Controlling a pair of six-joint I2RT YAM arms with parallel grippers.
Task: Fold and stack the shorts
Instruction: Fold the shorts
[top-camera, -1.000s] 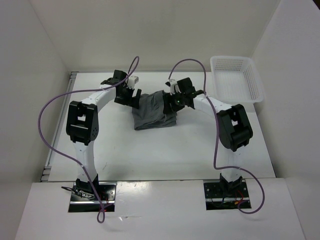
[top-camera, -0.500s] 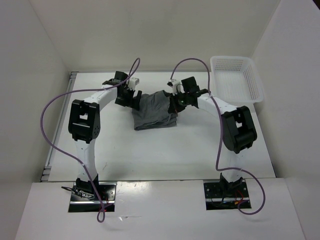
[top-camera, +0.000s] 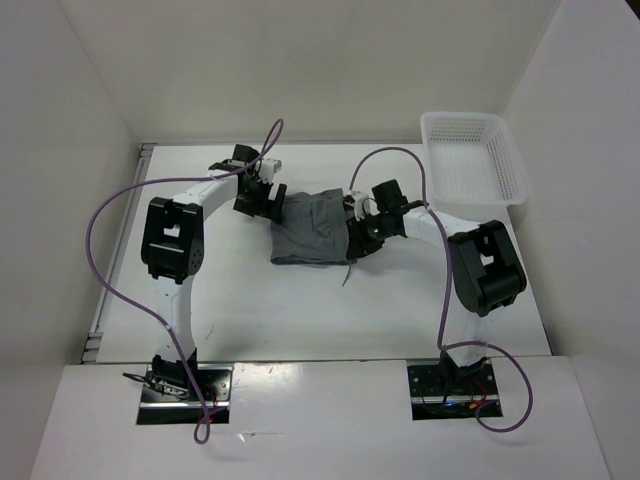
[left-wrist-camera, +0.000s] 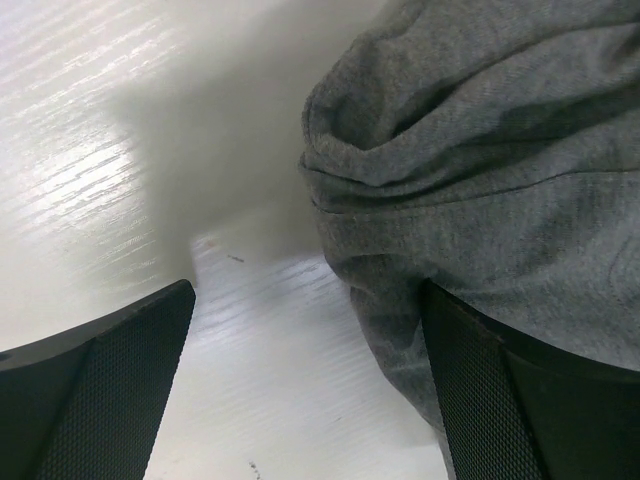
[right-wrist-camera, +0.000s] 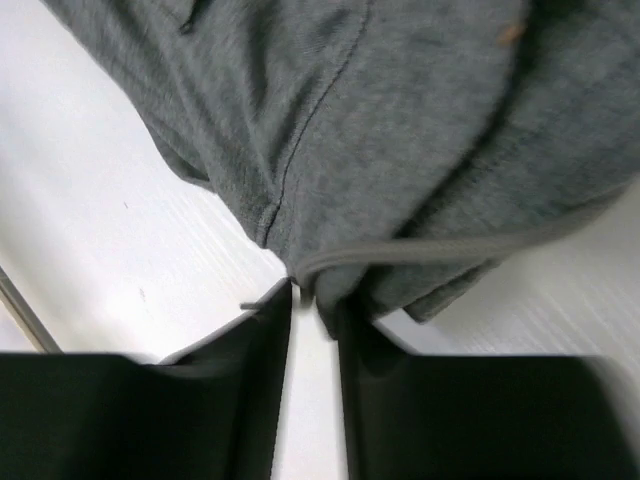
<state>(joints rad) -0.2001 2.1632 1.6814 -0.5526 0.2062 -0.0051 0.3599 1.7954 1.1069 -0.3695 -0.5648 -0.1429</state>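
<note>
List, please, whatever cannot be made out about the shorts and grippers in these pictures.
- Right wrist: whether the right gripper pinches the shorts; its fingertips are blurred.
- Top: the shorts' right edge, hidden under that gripper.
- Left wrist: most of the shorts, cut off by the frame beyond the open left gripper.

white table (top-camera: 300, 300), grey shorts (top-camera: 315, 228) (crumpled), mesh basket (top-camera: 478, 196)

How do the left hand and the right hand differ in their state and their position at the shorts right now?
The left hand stands wide open, while the right hand is nearly closed. The left hand grips nothing, with the bunched edge of the shorts lying loose by one of its fingers; the right hand appears to pinch a fold of fabric. The left hand is at their left side, the right hand at their right. Both sit low, right at the shorts' edge.
</note>
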